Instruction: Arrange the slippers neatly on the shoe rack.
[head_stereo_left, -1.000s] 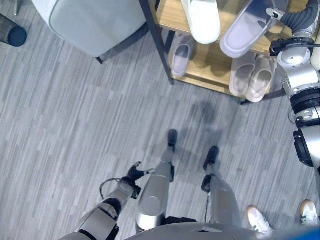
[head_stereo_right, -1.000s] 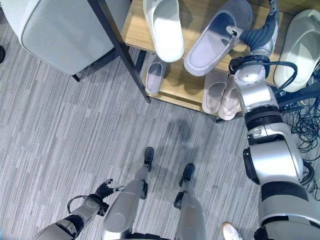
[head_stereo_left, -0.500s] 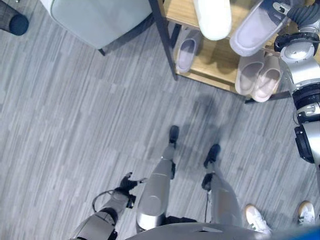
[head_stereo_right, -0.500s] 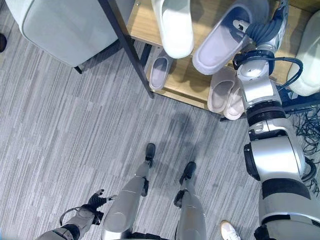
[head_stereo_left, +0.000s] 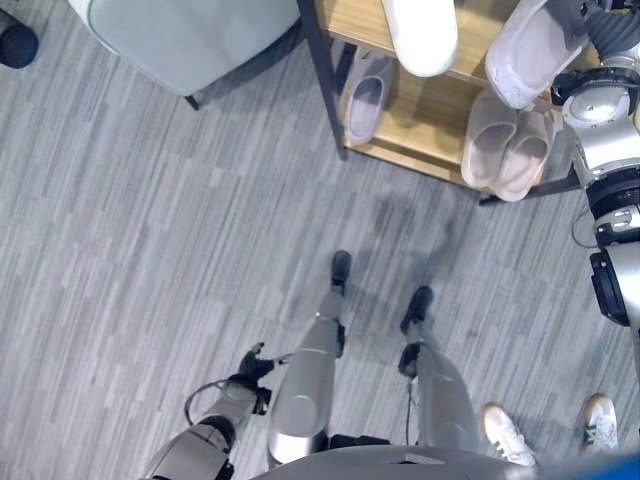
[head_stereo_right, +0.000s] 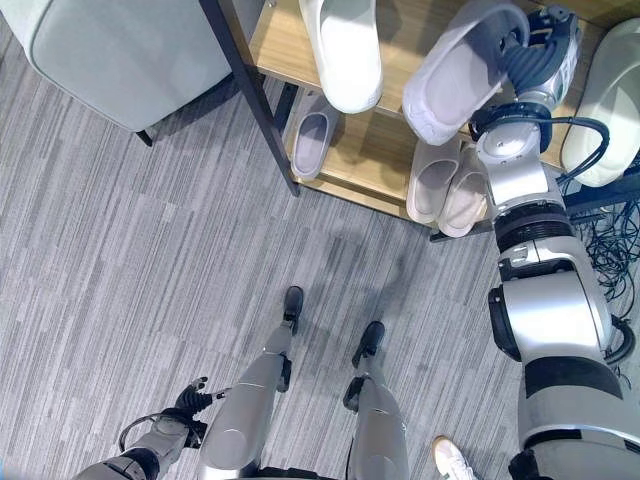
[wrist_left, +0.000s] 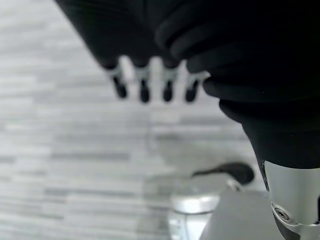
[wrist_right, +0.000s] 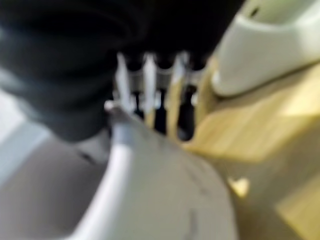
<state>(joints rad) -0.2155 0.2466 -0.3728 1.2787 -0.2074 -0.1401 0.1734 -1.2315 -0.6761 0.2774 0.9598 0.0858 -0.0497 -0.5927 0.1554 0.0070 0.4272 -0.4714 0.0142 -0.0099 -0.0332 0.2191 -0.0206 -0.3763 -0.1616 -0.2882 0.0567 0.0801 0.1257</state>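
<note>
On the rack's top shelf (head_stereo_right: 275, 45) my right hand (head_stereo_right: 532, 48) is closing on the rim of a lavender slipper (head_stereo_right: 460, 72), which is tilted. In the right wrist view its fingers (wrist_right: 156, 95) hook over the slipper's edge (wrist_right: 150, 190). A white slipper (head_stereo_right: 345, 50) lies to the left of it and a cream slipper (head_stereo_right: 598, 100) to the right. The lower shelf holds one lavender slipper (head_stereo_right: 312, 140) and a beige pair (head_stereo_right: 445, 188). My left hand (head_stereo_right: 193, 396) hangs beside my left leg, open and holding nothing.
A grey padded seat (head_stereo_right: 120, 50) stands left of the rack's black post (head_stereo_right: 250, 95). Cables (head_stereo_right: 612, 262) lie on the floor at the right. A person's white sneakers (head_stereo_left: 505, 436) stand close by my right side.
The right hand has moved down slightly and begun closing on the rim of the lavender slipper, which is now tilted. The camera shifted slightly. The left hand hangs as before.
</note>
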